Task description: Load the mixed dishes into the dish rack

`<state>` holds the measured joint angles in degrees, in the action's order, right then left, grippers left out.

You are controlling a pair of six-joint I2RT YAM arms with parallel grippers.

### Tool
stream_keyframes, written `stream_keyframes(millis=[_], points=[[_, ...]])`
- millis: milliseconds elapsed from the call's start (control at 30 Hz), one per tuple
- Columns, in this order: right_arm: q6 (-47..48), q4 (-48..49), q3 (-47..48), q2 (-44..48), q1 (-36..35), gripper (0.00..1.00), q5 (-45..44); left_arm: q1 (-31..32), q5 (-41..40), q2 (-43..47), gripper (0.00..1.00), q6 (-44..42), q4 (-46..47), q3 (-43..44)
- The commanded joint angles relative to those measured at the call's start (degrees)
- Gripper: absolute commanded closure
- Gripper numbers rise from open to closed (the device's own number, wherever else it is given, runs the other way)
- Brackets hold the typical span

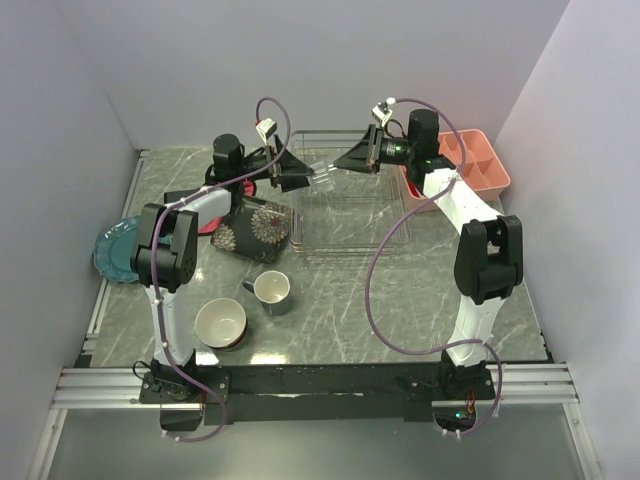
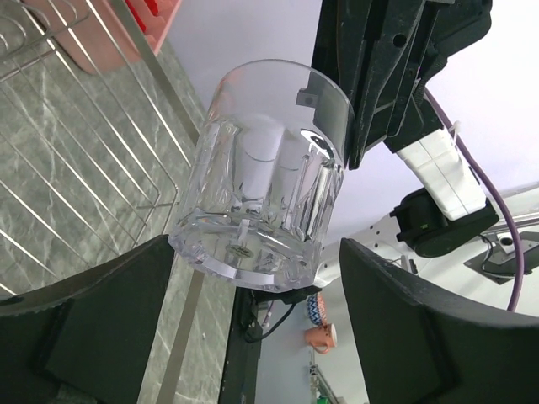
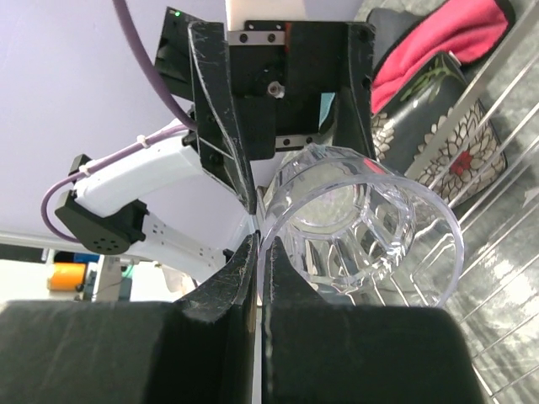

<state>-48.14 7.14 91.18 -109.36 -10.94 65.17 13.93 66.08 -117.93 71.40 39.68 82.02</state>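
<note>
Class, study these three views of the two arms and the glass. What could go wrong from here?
1. The right claw pinches only the thin rim of the clear glass, held above the dish rack; it could slip and drop.
2. The left claw stands open around the glass's base, not touching; closing off-centre might knock it loose.

The bed of the silver wire dish rack (image 1: 350, 215), centre frame, lies open across its lower and right parts. Over its upper-left corner the left claw (image 1: 303, 180) and right claw (image 1: 345, 160) meet at a clear ribbed glass tumbler (image 2: 269, 177), closing that passage. A square dark flowered plate (image 1: 255, 230) blocks the rack's left side, and a pink compartment tray (image 1: 480, 160) its upper right. Bare worktop (image 1: 400, 300) lies lower right.
</note>
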Motion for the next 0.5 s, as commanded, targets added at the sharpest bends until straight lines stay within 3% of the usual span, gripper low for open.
stream_keyframes(millis=[0,367,467], points=[[0.68,1.83,-1.26,2.84,0.31,1.00,-0.21,0.48,0.36,3.50,0.16,0.58,4.00,-0.10],[-0.64,3.24,1.98,0.11,-0.22,1.00,0.05,1.36,0.27,3.58,0.01,-2.39,-0.90,0.95],[-0.81,2.88,2.78,0.46,-0.40,1.00,0.31,1.62,-0.25,2.97,0.03,-2.49,-1.10,1.39]])
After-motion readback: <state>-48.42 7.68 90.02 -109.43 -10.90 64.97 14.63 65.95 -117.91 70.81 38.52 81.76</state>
